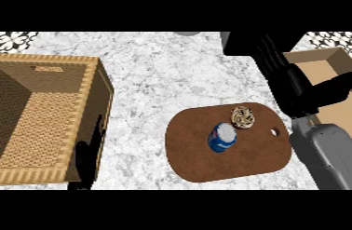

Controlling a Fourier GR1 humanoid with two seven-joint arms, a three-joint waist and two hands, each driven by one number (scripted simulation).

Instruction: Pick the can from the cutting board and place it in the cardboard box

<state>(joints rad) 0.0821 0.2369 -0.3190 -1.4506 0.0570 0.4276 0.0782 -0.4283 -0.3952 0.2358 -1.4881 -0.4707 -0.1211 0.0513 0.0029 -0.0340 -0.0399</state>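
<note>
We observe a white-and-grey marbled tabletop (172,71) carrying three main items. Near the centre-right lies a dark brown, rounded wooden cutting board (206,164) with a small hole close to its right edge. On this board stands a blue-and-white cylindrical can (222,138), slightly tilted in our view, located in the board's upper middle area. Just beside the can, up and to its right, rests a small round brown speckled item (242,117) that we cannot identify; whether the two touch is not discernible. At the left side we note a large woven wicker basket (86,108) with tall walls, well apart from the board. At the upper right we see an open tan cardboard box (328,57), partly hidden by the robot's arm. The grey right forearm (327,154) enters from the lower right edge and ends in the black right hand (288,75), which extends upward beside the board's right edge and in front of the box. We read its fingers as straight and released, grasping nothing; the hand is apart from the can. The can is on the cutting board, not in the box. The left hand appears in part in the head view, beside the basket's right wall.
</note>
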